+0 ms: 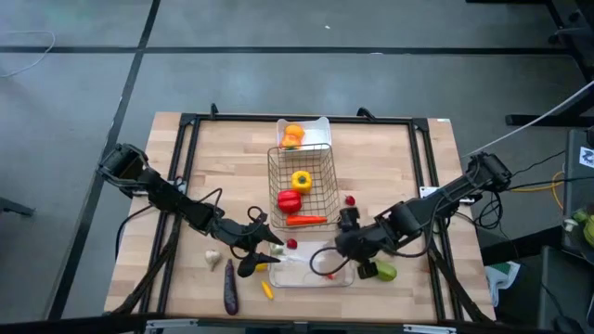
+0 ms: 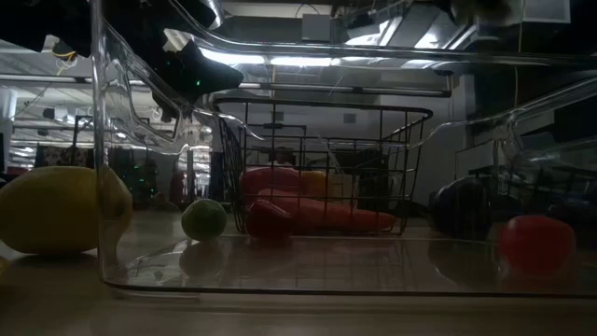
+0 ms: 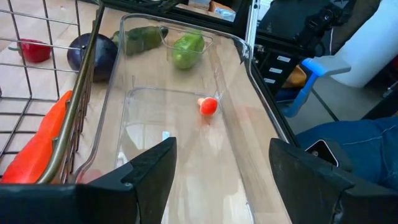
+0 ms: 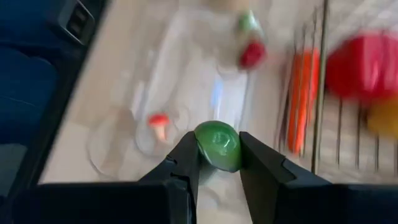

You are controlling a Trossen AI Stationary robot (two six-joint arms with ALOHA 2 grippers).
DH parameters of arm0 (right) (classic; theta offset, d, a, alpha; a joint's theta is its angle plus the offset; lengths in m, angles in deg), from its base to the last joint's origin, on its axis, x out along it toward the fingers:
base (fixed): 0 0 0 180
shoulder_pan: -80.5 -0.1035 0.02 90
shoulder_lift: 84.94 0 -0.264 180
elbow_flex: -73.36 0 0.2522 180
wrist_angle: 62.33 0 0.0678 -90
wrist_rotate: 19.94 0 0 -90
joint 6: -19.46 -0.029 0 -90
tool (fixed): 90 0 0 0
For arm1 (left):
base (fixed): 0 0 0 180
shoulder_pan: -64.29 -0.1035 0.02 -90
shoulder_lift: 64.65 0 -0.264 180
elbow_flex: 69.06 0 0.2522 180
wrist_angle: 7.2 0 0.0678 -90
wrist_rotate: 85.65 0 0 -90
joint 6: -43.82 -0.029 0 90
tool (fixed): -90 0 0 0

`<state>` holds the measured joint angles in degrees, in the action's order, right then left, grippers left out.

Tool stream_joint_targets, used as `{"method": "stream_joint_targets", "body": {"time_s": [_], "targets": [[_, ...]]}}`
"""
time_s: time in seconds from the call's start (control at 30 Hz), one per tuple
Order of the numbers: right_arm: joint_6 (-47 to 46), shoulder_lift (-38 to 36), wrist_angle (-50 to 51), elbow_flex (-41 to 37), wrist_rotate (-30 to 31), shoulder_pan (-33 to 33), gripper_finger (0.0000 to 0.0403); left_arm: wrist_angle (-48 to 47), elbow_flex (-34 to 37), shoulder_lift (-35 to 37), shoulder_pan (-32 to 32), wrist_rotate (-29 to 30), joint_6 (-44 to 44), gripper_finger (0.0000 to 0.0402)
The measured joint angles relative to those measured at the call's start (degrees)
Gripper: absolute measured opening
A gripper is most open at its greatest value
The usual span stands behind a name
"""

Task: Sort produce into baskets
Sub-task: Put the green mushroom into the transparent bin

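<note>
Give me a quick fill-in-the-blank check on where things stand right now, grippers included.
1. The right gripper is shut on a small ____ piece of produce.
2. The carrot lies inside the ____ basket.
3. The left gripper is open over the ____ tray.
4. Inside that tray lies one small ____ radish.

Missing words: green; wire; clear; red
</note>
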<state>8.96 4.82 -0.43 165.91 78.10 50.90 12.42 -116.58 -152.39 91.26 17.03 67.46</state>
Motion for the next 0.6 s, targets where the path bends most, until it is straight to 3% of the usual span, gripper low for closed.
{"method": "stream_joint_targets", "body": {"time_s": [0.17, 0.6], "targets": [[4.90, 0.71, -4.40, 0.00, -0.64, 0.00, 0.0089, 0.00, 0.02, 0.00, 0.00, 0.00, -0.01, 0.0251], [4.98, 0.89, -4.87, 0.00, 0.47, 0.12, 0.0125, 0.02, 0.02, 0.00, -0.01, 0.01, -3.60, 0.0251]]}}
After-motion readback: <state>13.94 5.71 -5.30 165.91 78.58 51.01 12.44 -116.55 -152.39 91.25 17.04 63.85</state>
